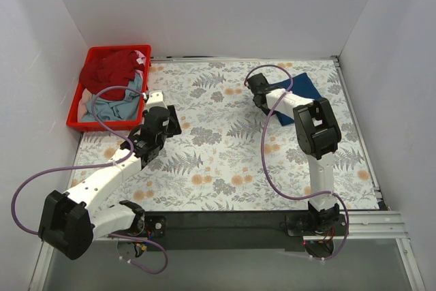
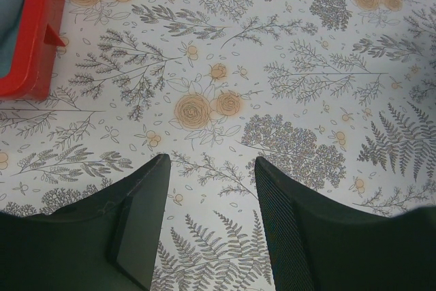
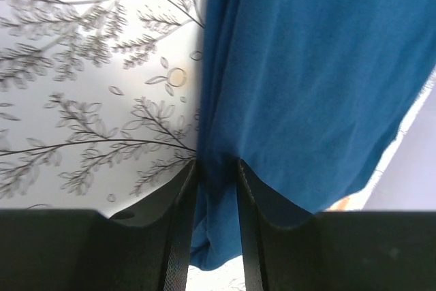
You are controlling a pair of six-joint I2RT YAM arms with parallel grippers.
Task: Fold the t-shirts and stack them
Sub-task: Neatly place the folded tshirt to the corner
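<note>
Closing on the left edge of the navy t-shirt (image 3: 313, 66) at the counter's (image 1: 218, 161) far right, the right tool (image 3: 216, 168) is still partly open around cloth that spreads away rightward. The left tool (image 2: 211, 168) hangs released beside the red crate (image 1: 76, 119), which holds the dark red t-shirt (image 1: 109, 67) and grey-blue t-shirt (image 1: 119, 105).

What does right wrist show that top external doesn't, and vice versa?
Right wrist only: the right gripper with its jaws closing on a fold at the edge of the blue cloth t-shirt. Top external only: the red plastic crate holding a dark red t-shirt and a pale grey-blue t-shirt, plus the left gripper. Both: that blue t-shirt on the floral table cover.
</note>
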